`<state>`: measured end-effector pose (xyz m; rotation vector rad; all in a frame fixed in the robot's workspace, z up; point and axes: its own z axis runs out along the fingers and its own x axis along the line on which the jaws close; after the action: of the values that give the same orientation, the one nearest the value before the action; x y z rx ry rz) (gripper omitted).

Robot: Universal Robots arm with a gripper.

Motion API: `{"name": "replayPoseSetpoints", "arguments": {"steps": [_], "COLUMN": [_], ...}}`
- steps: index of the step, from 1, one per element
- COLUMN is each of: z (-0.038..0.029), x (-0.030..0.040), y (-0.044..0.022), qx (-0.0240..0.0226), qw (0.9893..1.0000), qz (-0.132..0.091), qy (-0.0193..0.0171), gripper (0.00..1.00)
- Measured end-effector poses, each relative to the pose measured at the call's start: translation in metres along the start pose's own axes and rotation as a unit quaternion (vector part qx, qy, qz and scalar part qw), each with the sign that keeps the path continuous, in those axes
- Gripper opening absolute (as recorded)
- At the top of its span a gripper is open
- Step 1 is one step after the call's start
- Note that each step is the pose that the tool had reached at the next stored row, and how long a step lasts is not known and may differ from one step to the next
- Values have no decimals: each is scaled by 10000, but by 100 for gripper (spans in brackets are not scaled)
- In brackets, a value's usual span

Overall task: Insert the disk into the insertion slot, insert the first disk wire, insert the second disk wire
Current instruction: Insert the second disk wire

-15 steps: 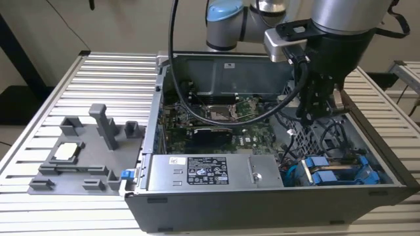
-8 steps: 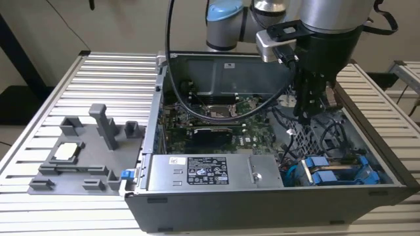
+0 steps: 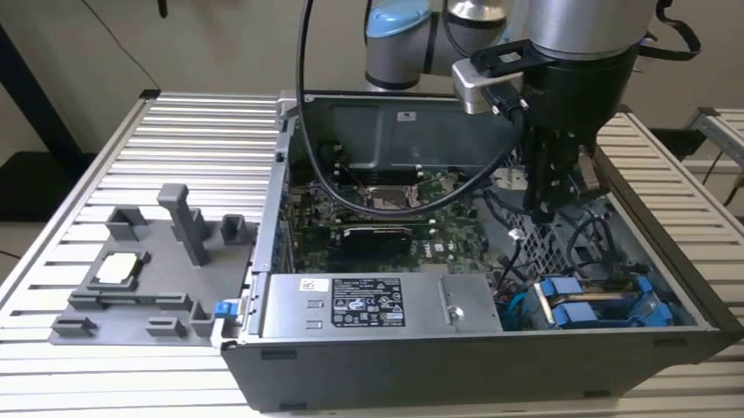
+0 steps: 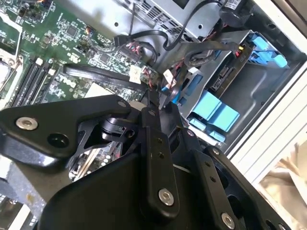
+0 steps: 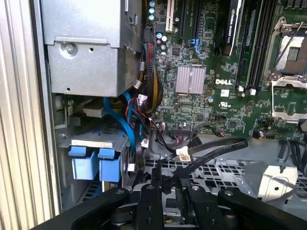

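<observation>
1. Exterior view: places the gripper [image 3: 546, 202] low inside the open computer case [image 3: 465, 374], next to the green motherboard [image 3: 384, 222] and well apart from the silver power-supply box [image 3: 372, 305].
2. Progress, step one: judged done. Finds the disk [image 5: 86, 165] seated in the insertion slot [image 5: 225, 173], with its blue end tabs projecting at the slot's open end in the first wrist view and showing again in the exterior view [image 3: 581, 312].
3. Progress, wire steps: judged under way, not finished. Traces a black disk wire [image 5: 225, 146] looping loose over the perforated wall of the slot and down to the fingertips. Cannot tell whether it is the first or the second wire, nor whether any connector is already seated.
4. Fingers: stand narrow in both wrist views [image 4: 152, 98] [image 5: 168, 179], apparently not yet closed on the end of that wire. Hides the gap itself behind the finger links.
5. Disk relative to fingers: lies apart from them, untouched. Sets the fingertips over the perforated wall and the tabbed end of the disk off to one side, near but clear of the jaws.
</observation>
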<state>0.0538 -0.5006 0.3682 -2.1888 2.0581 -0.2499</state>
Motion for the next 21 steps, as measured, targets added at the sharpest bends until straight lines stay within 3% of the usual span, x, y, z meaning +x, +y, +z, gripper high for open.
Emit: {"name": "replayPoseSetpoints", "arguments": {"steps": [17, 21], "z": [31, 32], "x": [-3, -3], "y": [13, 13], "qx": [16, 16], "qw": [10000, 10000], "qz": [-5, -5], "qy": [4, 4], "gripper": [27, 18]}}
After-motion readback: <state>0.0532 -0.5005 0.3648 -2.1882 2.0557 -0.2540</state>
